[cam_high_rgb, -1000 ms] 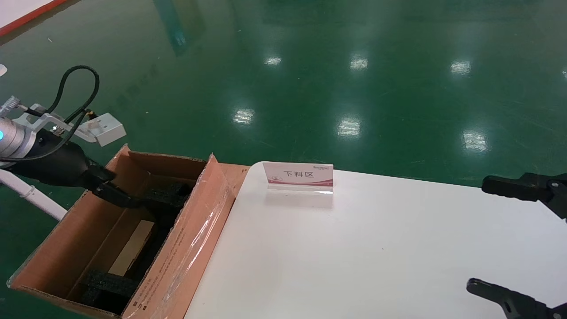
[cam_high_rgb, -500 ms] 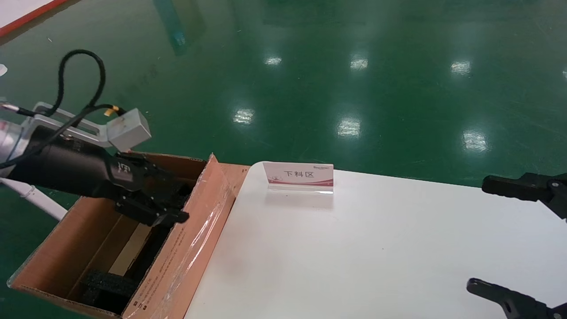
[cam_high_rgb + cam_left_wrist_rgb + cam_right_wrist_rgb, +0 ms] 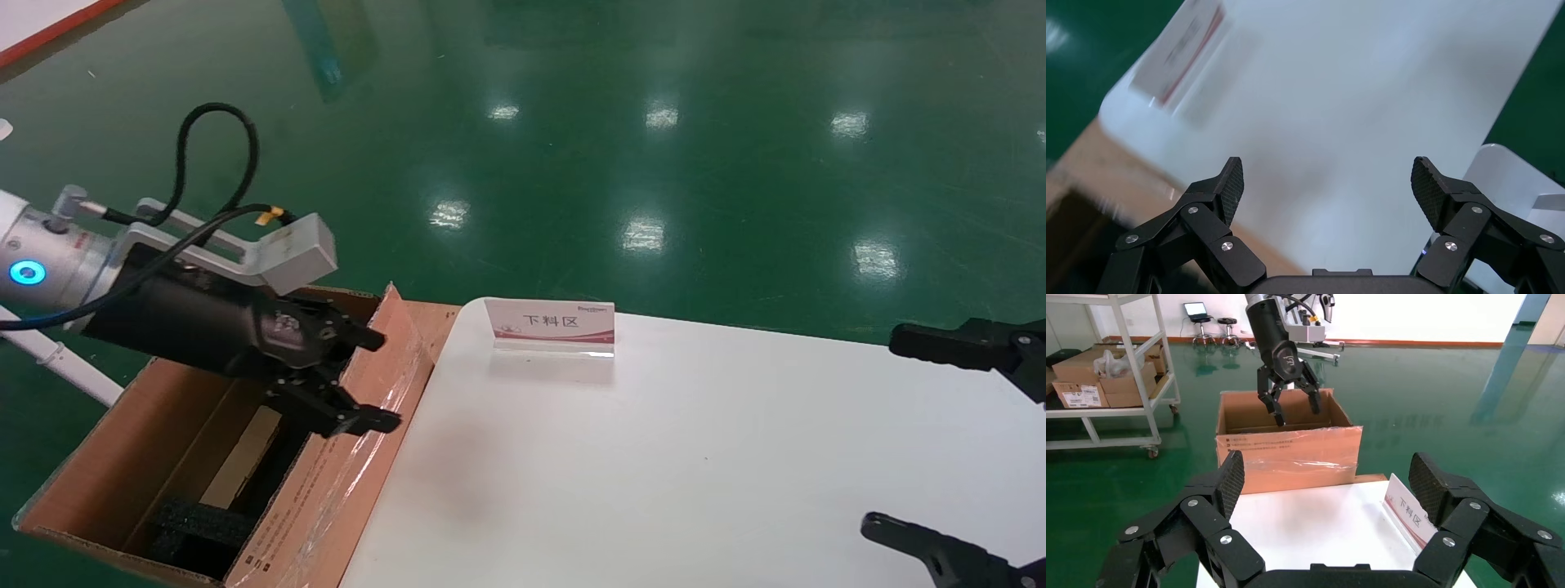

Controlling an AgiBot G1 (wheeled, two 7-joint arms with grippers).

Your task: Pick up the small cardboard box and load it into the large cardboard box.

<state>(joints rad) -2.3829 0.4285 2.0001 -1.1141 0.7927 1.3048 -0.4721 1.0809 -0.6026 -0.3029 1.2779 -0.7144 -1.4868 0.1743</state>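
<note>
The large cardboard box [image 3: 351, 457] stands open on the floor at the table's left end, with black foam inserts [image 3: 196, 527] inside. A flat tan carton [image 3: 245, 457], apparently the small cardboard box, lies inside between the inserts. My left gripper [image 3: 380, 380] is open and empty, above the box's taped flap next to the table. The left wrist view shows its open gripper [image 3: 1327, 184] over the white table [image 3: 1364, 92]. My right gripper [image 3: 907, 433] is open and empty at the table's right edge. The right wrist view [image 3: 1324, 478] shows the large box [image 3: 1291, 453] and the left gripper [image 3: 1294, 410] beyond.
A white-and-red sign card [image 3: 552, 325] stands at the far edge of the white table [image 3: 654, 457]; it also shows in the right wrist view [image 3: 1410, 514]. A wheeled shelf rack with cartons [image 3: 1107, 373] stands beyond the box. Green floor surrounds everything.
My left gripper has come up out of the large box and moved right toward the table, open and empty. The right arm has not moved.
</note>
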